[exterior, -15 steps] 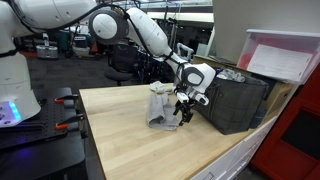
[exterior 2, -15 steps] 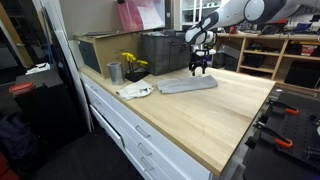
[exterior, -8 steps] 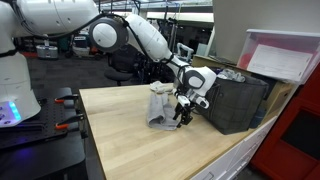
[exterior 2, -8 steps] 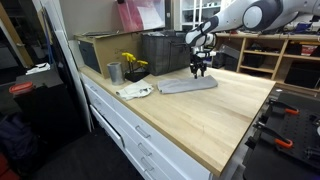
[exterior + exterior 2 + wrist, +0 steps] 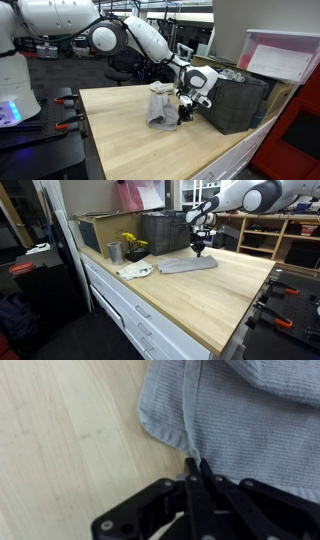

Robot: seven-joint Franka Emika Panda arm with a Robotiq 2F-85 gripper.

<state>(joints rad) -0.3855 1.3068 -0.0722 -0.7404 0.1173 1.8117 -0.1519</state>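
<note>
cloth (image 5: 250, 420): pale grey, fine knit | table (image 5: 60, 440): light wood grain | pincer (image 5: 197, 468): black | crate (image 5: 236, 100): dark grey

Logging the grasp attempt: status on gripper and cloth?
Gripper shut, pinching hem of grey cloth. Cloth lying on wooden table. Nothing blocking; black bin close beside.

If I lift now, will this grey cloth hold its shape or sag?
Likely floppy: the grey cloth lies in soft folds, so it should sag from the edge the gripper pinches. Probably light; the knit looks grippy, not slippery.
</note>
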